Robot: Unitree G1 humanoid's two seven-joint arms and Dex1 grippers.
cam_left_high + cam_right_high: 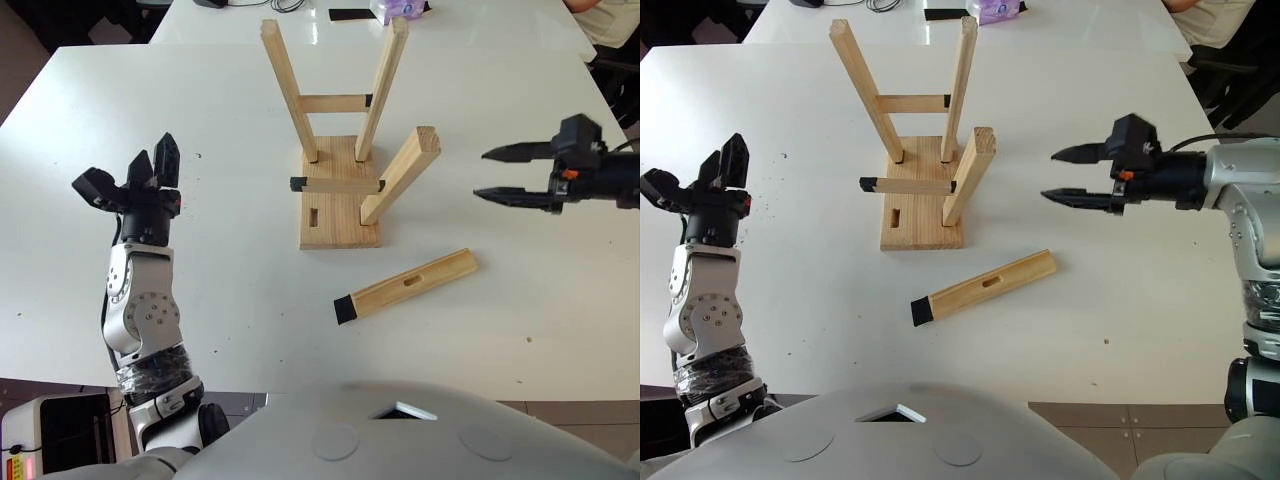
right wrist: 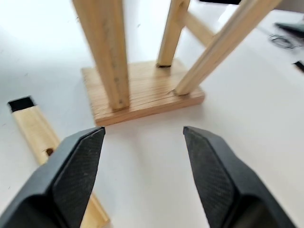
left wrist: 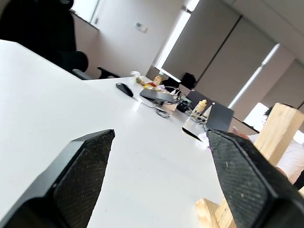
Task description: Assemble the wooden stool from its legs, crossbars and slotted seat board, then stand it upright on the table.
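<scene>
Well ahead of the right fingers [image 1: 508, 196], bare desk [image 1: 520, 300] runs open as far as the seat board [image 1: 345, 230]. The board lies flat with three legs [image 1: 290, 85] standing in it (one slot unfilled). A loose leg [image 1: 410, 283] lies on the desk, ahead of those fingertips on the robot's side, apart from the board. In the right wrist view the legs' tops are cut off. The right fingers are spread wide, holding nothing. The left fingers [image 1: 165, 158] are likewise apart and empty, well away from the board.
</scene>
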